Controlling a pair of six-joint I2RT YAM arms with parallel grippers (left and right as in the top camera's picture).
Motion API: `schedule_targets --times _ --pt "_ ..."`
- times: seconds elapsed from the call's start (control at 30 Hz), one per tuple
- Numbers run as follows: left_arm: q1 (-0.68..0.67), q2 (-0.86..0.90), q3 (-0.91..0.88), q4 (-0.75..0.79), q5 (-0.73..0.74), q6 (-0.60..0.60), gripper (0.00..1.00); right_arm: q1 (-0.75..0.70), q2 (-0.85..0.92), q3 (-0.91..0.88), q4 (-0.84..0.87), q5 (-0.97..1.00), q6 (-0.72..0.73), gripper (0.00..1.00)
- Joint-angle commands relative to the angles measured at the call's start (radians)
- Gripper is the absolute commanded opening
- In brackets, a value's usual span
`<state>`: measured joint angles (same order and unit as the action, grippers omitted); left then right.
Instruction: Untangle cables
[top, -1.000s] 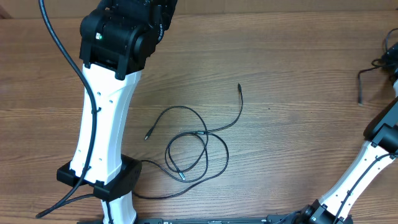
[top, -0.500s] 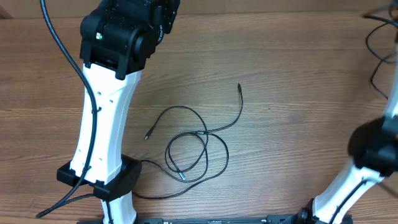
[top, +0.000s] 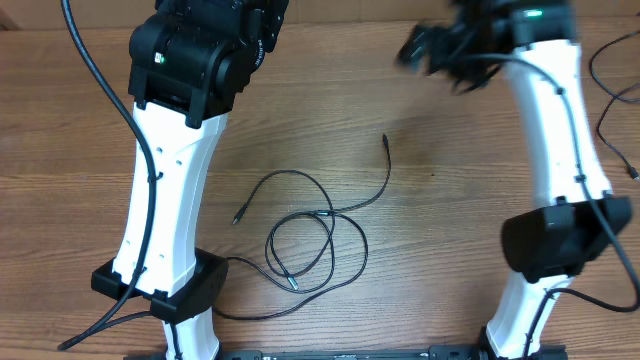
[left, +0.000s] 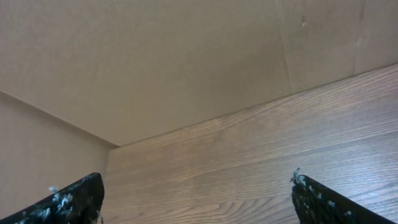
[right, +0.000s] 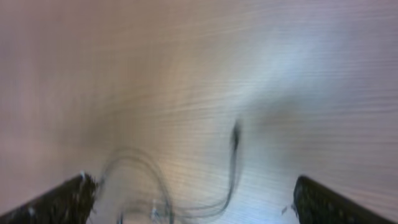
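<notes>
The thin black cables (top: 310, 240) lie in overlapping loops in the middle of the wooden table, with plug ends at the far tip (top: 385, 140) and at the left. My left gripper (left: 196, 186) is open, with only bare wood between its fingers. My right gripper (right: 193, 186) is open too and hangs above the table. Its view is blurred and shows a cable's plug end (right: 235, 134) and loops ahead of it. Neither gripper touches a cable.
My left arm (top: 170, 180) stands along the table's left side, with a thick black cord (top: 100, 80) running beside it. My right arm (top: 555, 130) reaches up the right side. More thin black cord (top: 605, 95) lies at the right edge. A cardboard wall (left: 155, 62) backs the table.
My right arm has swung in from the right edge to the far middle of the table. The left arm and the middle cables have not moved.
</notes>
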<state>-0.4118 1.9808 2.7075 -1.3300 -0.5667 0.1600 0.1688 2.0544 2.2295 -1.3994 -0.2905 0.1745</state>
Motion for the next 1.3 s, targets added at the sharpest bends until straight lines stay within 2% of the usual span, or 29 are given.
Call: schedule_targets --times 0.0,0.1,0.23,0.3,0.37,0.53,0.7,0.8,0.9,0.93,1.0,1.17,1.27 --pt "0.011 -0.013 0.005 0.016 -0.047 -0.042 0.99 0.121 -0.033 0.015 -0.087 0.008 -0.1 0.99" --pt "0.034 -0.013 0.005 0.043 -0.109 -0.142 1.0 0.203 -0.033 0.015 -0.145 0.147 -0.057 1.0" --pt "0.078 -0.02 0.011 0.093 -0.135 -0.265 1.0 0.275 -0.033 -0.009 -0.139 0.379 0.231 1.0" --pt "0.092 -0.034 0.027 0.118 -0.102 -0.288 1.0 0.301 -0.033 -0.031 -0.116 0.456 0.248 0.99" --pt "0.092 -0.056 0.055 0.143 -0.053 -0.286 1.0 0.32 -0.034 -0.034 -0.08 0.523 0.229 1.0" --pt "0.093 -0.117 0.135 0.242 0.024 -0.219 1.0 0.29 -0.082 0.03 0.121 0.521 0.052 1.0" --pt "0.137 -0.159 0.145 0.259 0.021 -0.18 1.0 0.2 -0.14 0.109 0.48 0.522 -0.23 1.0" --pt "0.172 -0.185 0.113 0.239 0.056 -0.217 1.0 0.134 -0.181 0.109 0.614 0.469 -0.23 1.0" --pt "0.189 -0.227 0.021 0.247 0.03 -0.198 1.0 0.047 -0.212 0.097 0.531 0.276 -0.222 0.98" --pt "0.202 -0.247 -0.027 0.255 -0.005 -0.196 1.0 0.007 -0.226 0.075 0.497 0.233 -0.204 0.94" --pt "0.243 -0.3 -0.155 0.298 -0.043 -0.197 1.0 -0.081 -0.261 -0.015 0.502 0.161 -0.137 0.94" --pt "0.394 -0.502 -0.585 0.456 -0.023 -0.197 1.0 -0.257 -0.397 -0.423 0.74 -0.138 -0.044 0.94" --pt "0.478 -0.647 -0.85 0.585 0.086 -0.197 1.0 -0.279 -0.466 -0.668 0.914 -0.161 -0.013 0.94"
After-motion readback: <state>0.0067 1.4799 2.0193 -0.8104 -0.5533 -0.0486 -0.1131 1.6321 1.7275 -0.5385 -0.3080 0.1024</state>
